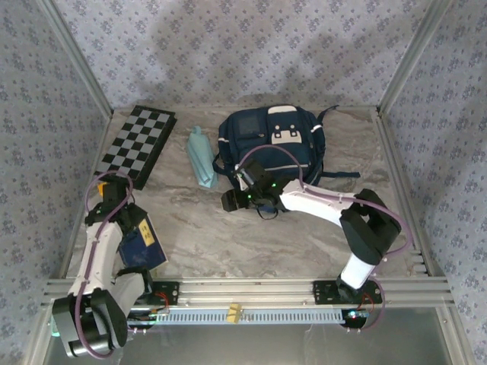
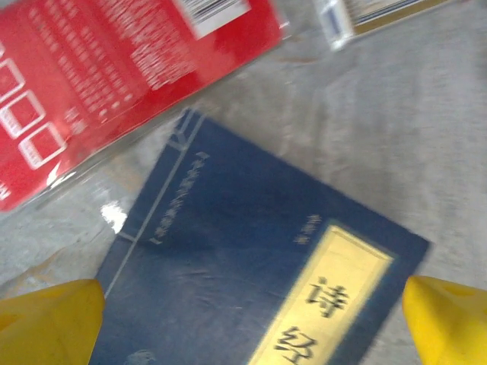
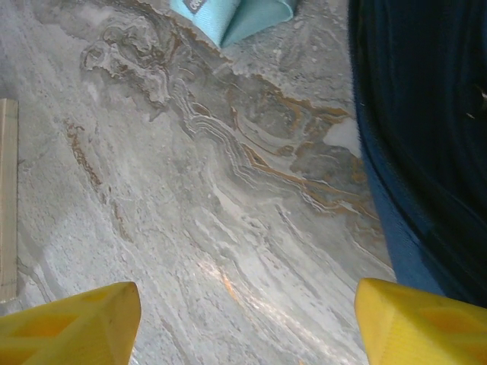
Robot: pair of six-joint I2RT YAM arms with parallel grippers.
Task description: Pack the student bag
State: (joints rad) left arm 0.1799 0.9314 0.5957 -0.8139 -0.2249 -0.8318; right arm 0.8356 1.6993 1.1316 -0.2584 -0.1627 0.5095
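Observation:
The student bag (image 1: 270, 141), navy with a white top patch, lies at the back centre of the table, and its dark fabric (image 3: 426, 137) fills the right side of the right wrist view. My right gripper (image 1: 231, 201) hovers just in front of the bag's near left corner. It (image 3: 247, 323) is open, with only bare marble between its yellow fingertips (image 3: 72, 327). Near the left front edge, my left gripper (image 2: 251, 327) is wide open, low over a dark blue book (image 2: 251, 266) with a yellow title label. That book (image 1: 144, 247) lies flat below the gripper (image 1: 131, 225).
A teal pouch (image 1: 202, 157) lies left of the bag, and its end (image 3: 236, 15) shows ahead of the right gripper. A folded checkerboard (image 1: 139, 144) sits at the back left. A red packet (image 2: 114, 68) and another item (image 2: 373, 15) lie beyond the book.

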